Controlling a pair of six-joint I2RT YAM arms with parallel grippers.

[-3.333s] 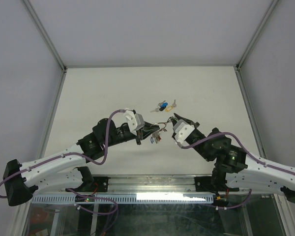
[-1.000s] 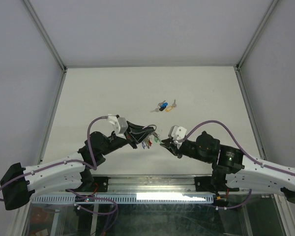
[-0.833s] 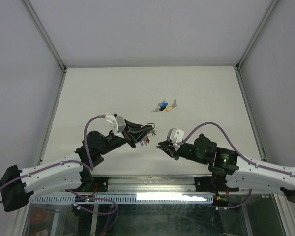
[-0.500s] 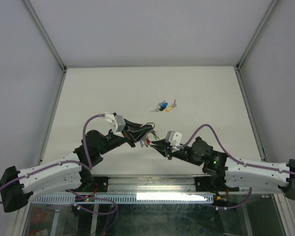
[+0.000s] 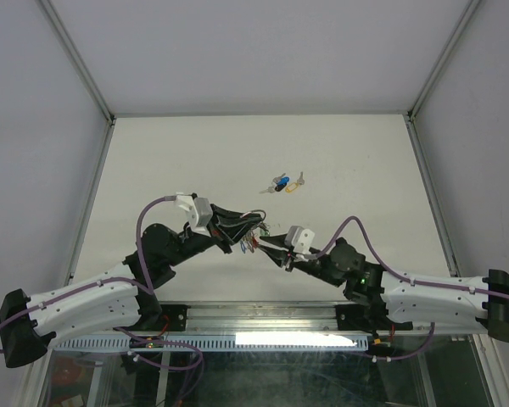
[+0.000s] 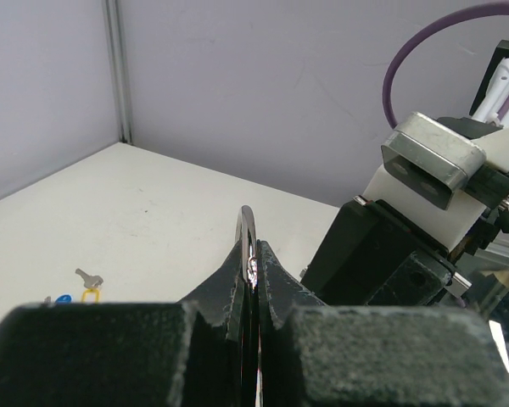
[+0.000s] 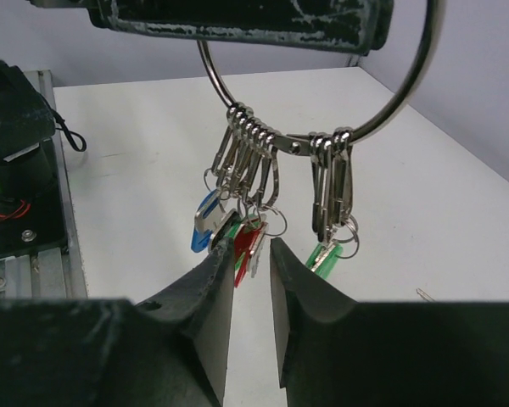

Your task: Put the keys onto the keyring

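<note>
Keyring (image 7: 299,146): thin silver metal wire, polished, with bright glints
Snap hooks (image 7: 331,191): silver metal, smooth and shiny
Key heads on the hooks (image 7: 246,242): blue, red and green plastic, glossy
Loose keys (image 5: 282,183): silver metal shafts with blue, yellow and black plastic heads; finish too small to tell
Left gripper fingers (image 7: 254,21): black, matt, scuffed with pale scratches
Right gripper fingers (image 7: 208,297): black, matt, finely grained, whitish wear along the edges
Table (image 5: 195,153): off-white, matt, smooth, a few faint marks
Arm shells (image 5: 76,297): white plastic, smooth, slight sheen
Cables (image 5: 157,202): purple sheath, smooth
Frame posts (image 5: 75,55): pale metal, satin finish
</note>
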